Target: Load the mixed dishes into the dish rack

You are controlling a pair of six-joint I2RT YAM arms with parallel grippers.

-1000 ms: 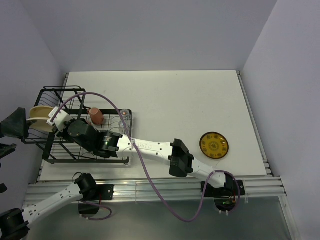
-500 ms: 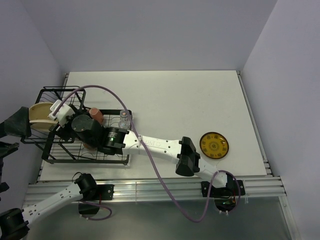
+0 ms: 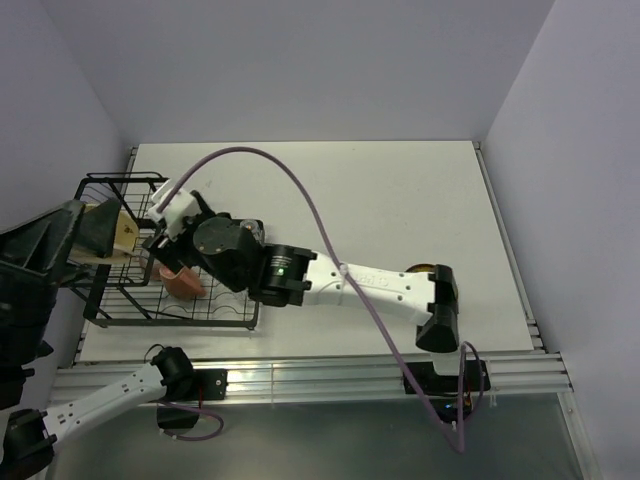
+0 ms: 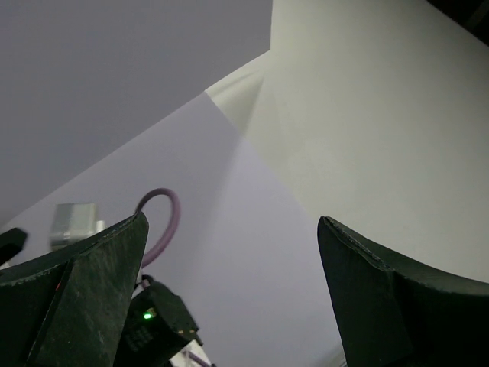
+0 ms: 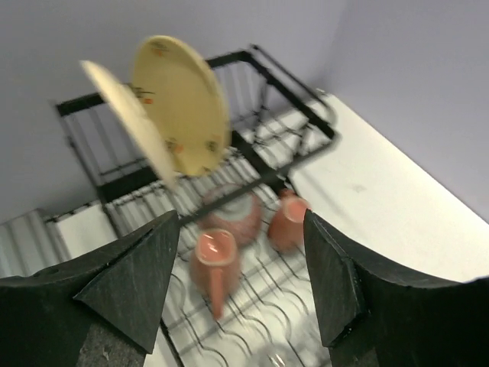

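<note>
Fingers (image 5: 114, 290) of my right gripper (image 5: 241, 227) stood wide apart, gripping nothing. Framed in their gap, untouched, pink mugs (image 5: 214, 264) sat on the dish rack (image 5: 309, 154) grid. Upper left, two cream floral plates (image 5: 179, 107) stood on edge in it. My left gripper (image 4: 233, 222) gaped open, empty.

One large black wire dish rack (image 3: 120, 179) is counted. Two round cream plates with small floral marks are seen standing on edge in it: a face-on plate (image 5: 183, 103) and an edge-on plate (image 5: 130, 122). Two pink ceramic mugs are counted on the rack's grid: a nearer mug (image 5: 212, 267) and a farther mug (image 5: 288, 220). One rounded reddish vessel (image 5: 233, 210) is made out between them, too blurred to be identified. One yellow-and-dark round plate (image 3: 420, 267) is counted, only its edge being shown.
</note>
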